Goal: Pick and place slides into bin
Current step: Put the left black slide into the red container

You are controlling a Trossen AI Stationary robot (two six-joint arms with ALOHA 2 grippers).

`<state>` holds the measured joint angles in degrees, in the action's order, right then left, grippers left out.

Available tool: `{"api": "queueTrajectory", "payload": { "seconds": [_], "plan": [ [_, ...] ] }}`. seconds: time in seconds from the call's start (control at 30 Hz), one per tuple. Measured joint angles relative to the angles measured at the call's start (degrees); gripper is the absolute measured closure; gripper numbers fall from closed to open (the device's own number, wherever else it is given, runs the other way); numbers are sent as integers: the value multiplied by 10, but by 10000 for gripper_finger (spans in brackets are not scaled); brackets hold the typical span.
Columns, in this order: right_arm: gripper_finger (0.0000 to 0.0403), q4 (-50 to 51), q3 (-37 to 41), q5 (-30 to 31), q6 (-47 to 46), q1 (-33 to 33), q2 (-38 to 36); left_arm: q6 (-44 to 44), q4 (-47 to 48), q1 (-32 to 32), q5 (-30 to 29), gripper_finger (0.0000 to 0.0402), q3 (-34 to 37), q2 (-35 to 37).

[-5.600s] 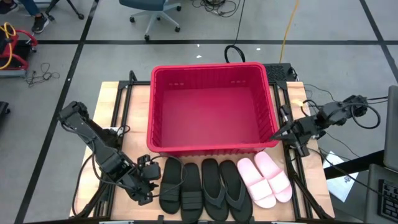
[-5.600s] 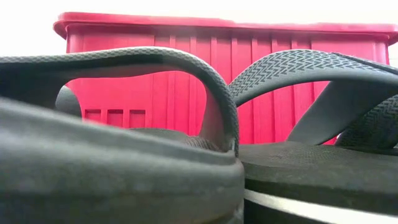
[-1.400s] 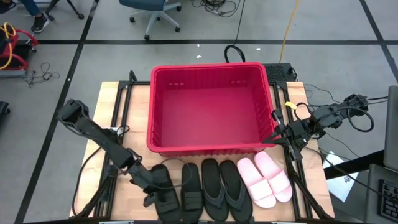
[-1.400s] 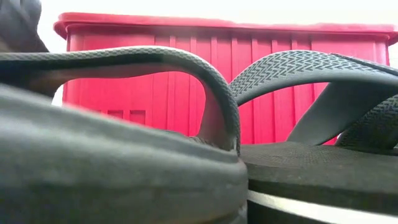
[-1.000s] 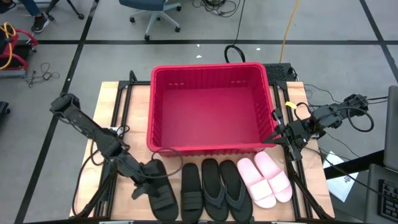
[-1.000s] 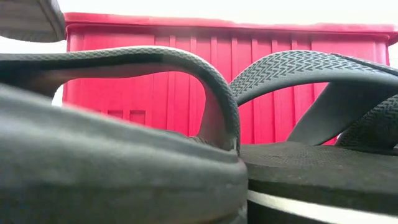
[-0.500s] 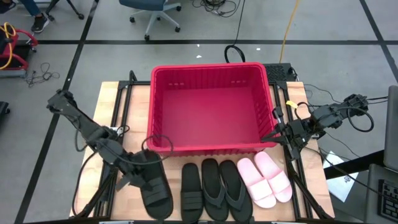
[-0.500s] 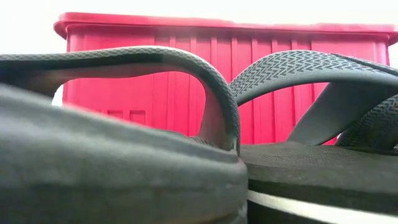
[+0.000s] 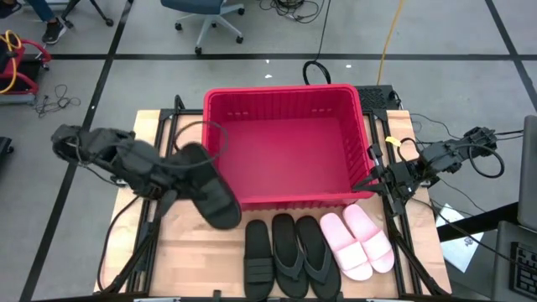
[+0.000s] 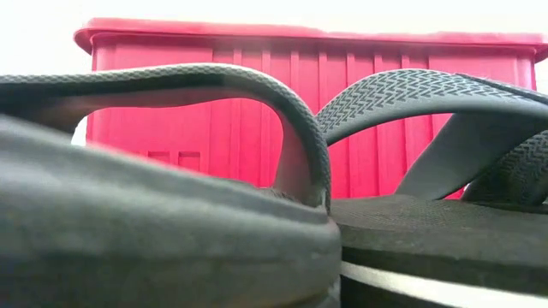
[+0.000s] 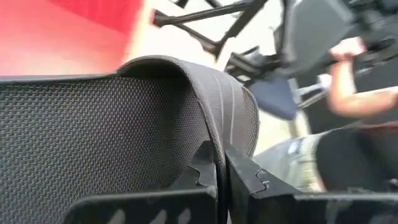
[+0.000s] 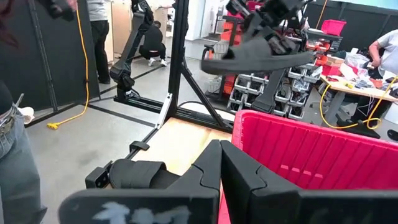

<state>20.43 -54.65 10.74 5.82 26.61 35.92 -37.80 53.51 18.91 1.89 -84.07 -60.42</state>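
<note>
My left gripper (image 9: 174, 179) is shut on a black wide-strap slide (image 9: 207, 195), held in the air over the table by the near left corner of the red bin (image 9: 285, 197). The right wrist view shows this slide (image 12: 255, 56) far off, above the bin's rim. On the table near the front edge lie the other black slide (image 9: 258, 256), two black flip-flops (image 9: 300, 252) and two pale pink slides (image 9: 358, 242). My right gripper (image 9: 371, 179) is shut and empty beside the bin's right wall. My left gripper pinches the slide's wide strap (image 11: 219, 140) between its two fingers (image 11: 245, 177), one layer of it. The gripper stands above the slide. The slide hangs below it, lifted clear of the table, its sole slightly tilted (image 12: 249, 62).
The bin (image 10: 308, 111) fills the table's far half. The low view is blocked close up by the black slide's strap (image 10: 171, 85) and a flip-flop (image 10: 428, 94). People stand in the room beyond the table (image 12: 15, 155). Cables lie by the table's right edge (image 9: 457, 155).
My left gripper has risen from the table's near edge and gone toward the far edge, up to the bin's near left corner. The black slide it holds has been lifted clear of the table and carried along, away from the row of slides.
</note>
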Motion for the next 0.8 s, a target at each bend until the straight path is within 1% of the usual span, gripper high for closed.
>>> {"api": "queueTrajectory", "payload": {
  "seconds": [0.17,0.23,0.33,0.43,0.5,0.67,0.8],
  "plan": [
    [403,0,0,0,0,0,0,81,37,-90,21,401,-27,-2],
    [403,0,0,0,0,0,0,129,38,-129,30,401,-28,-4],
    [403,0,0,0,4,0,1,206,35,-191,30,401,-28,-17],
    [403,0,0,0,12,0,1,261,33,-253,37,401,-28,-40],
    [403,0,0,0,13,0,1,294,33,-288,63,401,-28,-62],
    [403,0,0,3,13,0,1,381,34,-359,153,401,-28,-127],
    [403,0,0,42,10,0,1,439,40,-405,201,401,-28,-176]
  ]
}}
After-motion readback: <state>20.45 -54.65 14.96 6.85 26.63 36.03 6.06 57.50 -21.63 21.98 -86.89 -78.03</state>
